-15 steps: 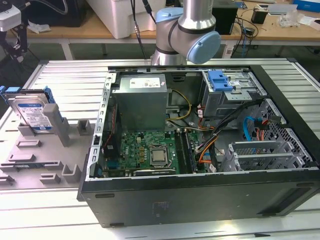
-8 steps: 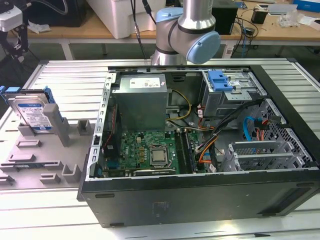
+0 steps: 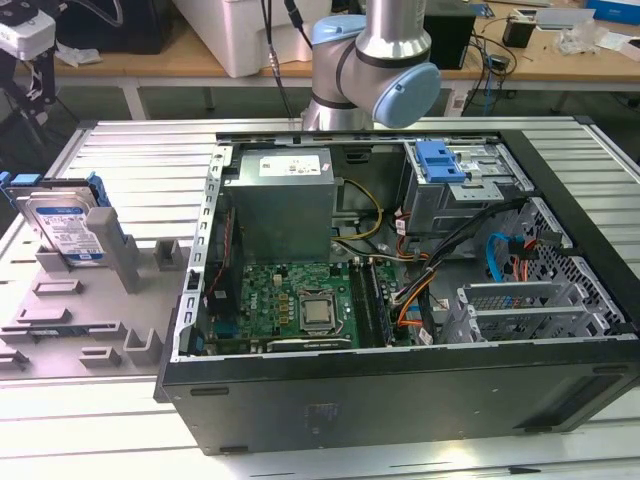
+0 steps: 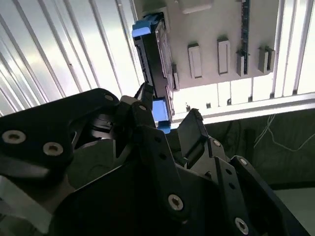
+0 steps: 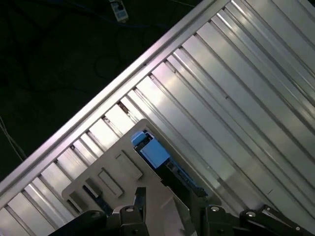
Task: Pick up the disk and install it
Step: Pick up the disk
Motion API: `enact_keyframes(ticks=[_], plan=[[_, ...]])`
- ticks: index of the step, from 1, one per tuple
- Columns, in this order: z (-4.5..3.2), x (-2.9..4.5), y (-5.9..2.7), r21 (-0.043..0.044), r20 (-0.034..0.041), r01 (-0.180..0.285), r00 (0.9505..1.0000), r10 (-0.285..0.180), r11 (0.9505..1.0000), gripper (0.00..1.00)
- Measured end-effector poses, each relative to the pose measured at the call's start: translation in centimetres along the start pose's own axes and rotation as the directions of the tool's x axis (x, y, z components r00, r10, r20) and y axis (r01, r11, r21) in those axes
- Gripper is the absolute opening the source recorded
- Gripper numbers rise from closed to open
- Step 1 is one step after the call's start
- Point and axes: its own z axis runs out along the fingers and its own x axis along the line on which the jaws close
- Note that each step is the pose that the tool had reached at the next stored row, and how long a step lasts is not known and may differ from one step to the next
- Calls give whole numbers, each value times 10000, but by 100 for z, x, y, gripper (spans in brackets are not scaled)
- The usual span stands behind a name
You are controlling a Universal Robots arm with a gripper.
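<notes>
1. The disk (image 3: 65, 225) stands on its edge in a grey holder (image 3: 60, 290) at the exterior view's left, close to the desk (image 3: 140, 150) edge.
2. Bare slatted desk lies behind it. The open computer case (image 3: 400, 400) sits just beside the holder, towards the exterior view's right.
3. In the second wrist view the hand (image 4: 167, 115) is part open and grips nothing. Its fingers (image 4: 189, 130) seem to flank the disk's blue-framed end without touching, though depth is hard to judge.
</notes>
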Motion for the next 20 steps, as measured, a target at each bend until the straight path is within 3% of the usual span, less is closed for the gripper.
enact_keyframes(ticks=[3,5,6,8,10,12,14,15,16,18,20], plan=[[10,0,-1,-13,-42,783,9969,-783,9969,48],[16,0,-1,-27,-75,1383,9904,-1383,9904,48],[21,0,-1,-41,-104,1945,9808,-1946,9809,48],[25,0,-2,-51,-123,2319,9727,-2319,9727,48],[28,1,-2,-70,-154,2932,9559,-2933,9560,48],[30,0,-2,-82,-172,3288,9442,-3289,9444,48],[33,1,-2,-100,-197,3802,9246,-3804,9248,48],[33,0,-2,-106,-205,3953,9183,-3954,9185,48],[34,1,-2,-118,-219,4240,9053,-4242,9056,48],[37,1,-2,-144,-247,4830,8751,-4833,8755,48],[40,1,-2,-174,-275,5450,8378,-5453,8382,48]])
